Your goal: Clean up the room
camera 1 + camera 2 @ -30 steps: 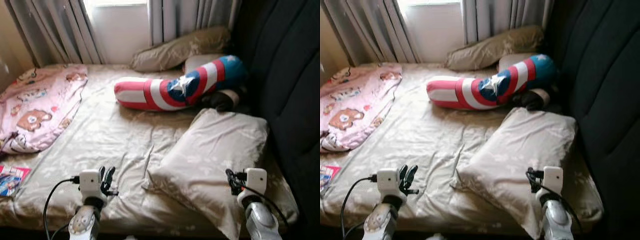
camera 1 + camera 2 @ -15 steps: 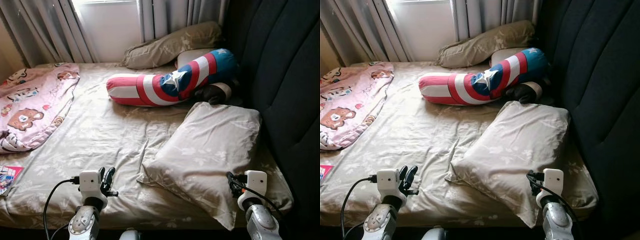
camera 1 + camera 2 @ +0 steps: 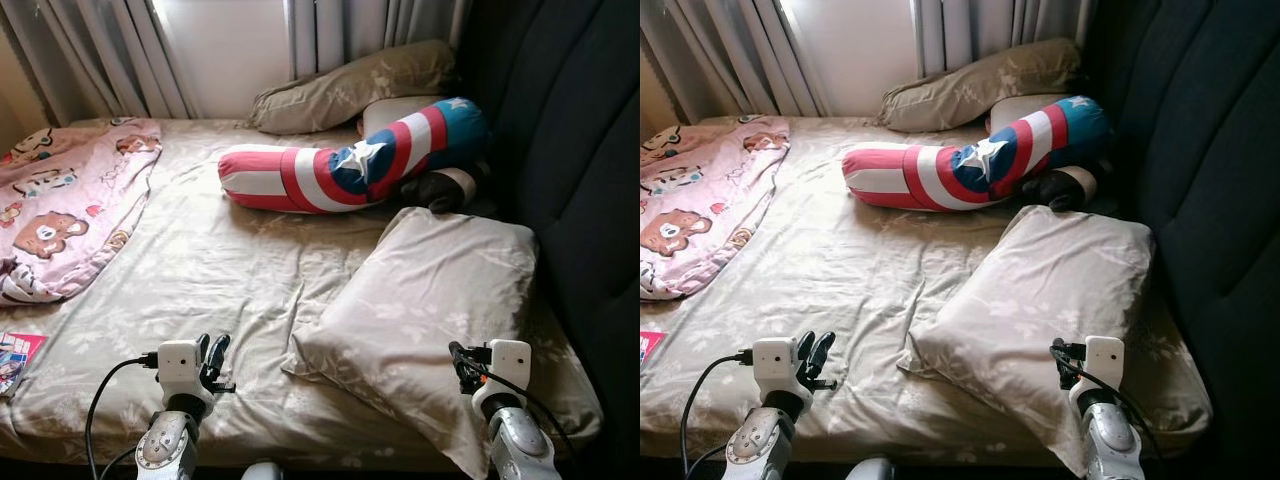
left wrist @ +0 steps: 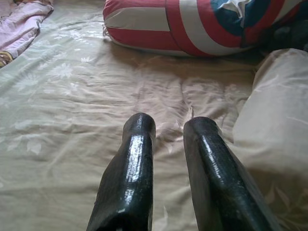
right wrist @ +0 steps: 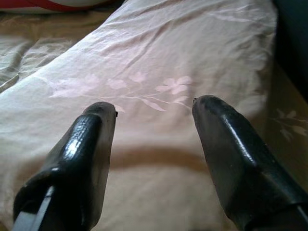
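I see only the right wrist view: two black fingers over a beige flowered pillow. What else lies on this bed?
Observer: A long red, white and blue bolster with a star lies beyond the beige flowered pillow.
Operator: Is anything on the robot's left side?
Observer: A pink blanket with bear prints is bunched there.
Operator: Where is the left gripper?
Observer: The left gripper hovers over bare sheet near the bed's front edge, fingers slightly apart.

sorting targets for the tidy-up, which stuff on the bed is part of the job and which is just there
Job:
beige pillow, askew under the right hand
striped bolster
pink blanket
booklet

Just there:
curtains
dark headboard
back pillow
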`<state>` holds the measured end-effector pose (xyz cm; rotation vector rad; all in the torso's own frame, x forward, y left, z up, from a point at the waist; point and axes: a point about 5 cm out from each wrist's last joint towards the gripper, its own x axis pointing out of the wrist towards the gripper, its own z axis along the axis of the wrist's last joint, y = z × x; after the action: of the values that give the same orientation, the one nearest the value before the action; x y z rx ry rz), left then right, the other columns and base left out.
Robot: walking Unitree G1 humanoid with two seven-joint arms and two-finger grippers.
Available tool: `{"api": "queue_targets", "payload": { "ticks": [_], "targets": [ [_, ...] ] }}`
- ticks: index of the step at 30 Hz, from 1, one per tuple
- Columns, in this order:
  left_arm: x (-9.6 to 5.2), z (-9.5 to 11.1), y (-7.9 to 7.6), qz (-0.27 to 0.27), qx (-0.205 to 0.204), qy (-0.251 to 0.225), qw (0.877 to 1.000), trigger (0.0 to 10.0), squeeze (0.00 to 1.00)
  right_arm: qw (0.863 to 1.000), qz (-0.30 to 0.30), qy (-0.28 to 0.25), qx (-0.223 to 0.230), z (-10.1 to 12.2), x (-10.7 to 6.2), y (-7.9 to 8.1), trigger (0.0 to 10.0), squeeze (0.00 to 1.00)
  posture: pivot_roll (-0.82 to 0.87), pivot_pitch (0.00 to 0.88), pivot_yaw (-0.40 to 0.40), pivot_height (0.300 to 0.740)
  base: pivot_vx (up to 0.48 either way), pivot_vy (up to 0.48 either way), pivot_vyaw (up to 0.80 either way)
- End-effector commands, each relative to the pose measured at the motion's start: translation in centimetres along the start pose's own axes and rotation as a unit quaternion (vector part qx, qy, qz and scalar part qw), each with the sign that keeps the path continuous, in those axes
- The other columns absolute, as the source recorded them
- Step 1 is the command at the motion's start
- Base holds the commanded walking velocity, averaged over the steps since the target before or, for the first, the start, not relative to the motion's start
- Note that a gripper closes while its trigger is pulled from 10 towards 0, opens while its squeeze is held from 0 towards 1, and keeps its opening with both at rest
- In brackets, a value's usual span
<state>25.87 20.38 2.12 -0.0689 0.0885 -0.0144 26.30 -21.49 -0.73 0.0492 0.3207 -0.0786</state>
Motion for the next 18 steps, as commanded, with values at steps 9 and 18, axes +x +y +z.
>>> {"api": "queue_targets", "payload": {
  "ticks": [9, 18],
  "targets": [
    [0.3, 0.4, 0.3, -0.002, 0.003, 0.000, 1.000, 10.0, 0.00, 0.998, -0.062, 0.007, 0.006, 0.2, 0.1, -1.3, 10.0, 0.00, -0.01, 0.000, 0.025, 0.659, 0.192, 0.000, 0.00],
    [0.1, 0.6, 0.8, -0.002, 0.009, 0.001, 1.000, 10.0, 0.00, 0.996, -0.068, 0.057, 0.027, -1.0, -0.1, -1.7, 10.0, 0.00, 0.00, 0.000, 0.037, 0.659, 0.000, 0.000, 0.00]
  ]
}}
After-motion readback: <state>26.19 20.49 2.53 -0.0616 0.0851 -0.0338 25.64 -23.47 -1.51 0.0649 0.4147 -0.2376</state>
